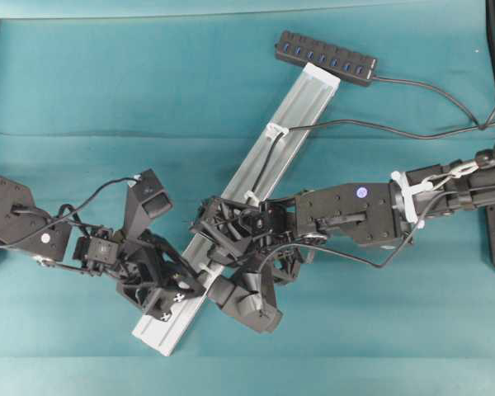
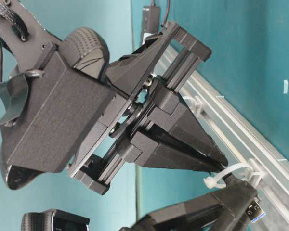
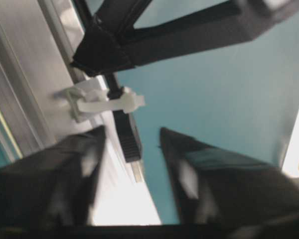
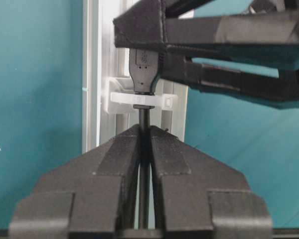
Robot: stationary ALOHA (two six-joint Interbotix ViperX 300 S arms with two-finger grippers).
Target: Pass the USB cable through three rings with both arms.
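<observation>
Right hand (image 4: 144, 134) pinches the cable (image 4: 144, 117) just behind the last ring (image 4: 139, 99).
Left hand (image 3: 132, 164), part spread around the plug (image 3: 127, 137), should clamp squarely before pulling.

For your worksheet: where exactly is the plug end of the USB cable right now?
In the right wrist view the plug sits just past the white ring on the rail, between the left gripper's fingers.

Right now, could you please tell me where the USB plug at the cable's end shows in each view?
Overhead: not discernible; covered near the lower end of the rail.
Table-level: USB plug at bottom right, silver tip showing.
Left wrist: centre, just below the white ring.
Right wrist: top centre, just above that ring.
Shared landmark: the silver rail, in all four views.
</observation>
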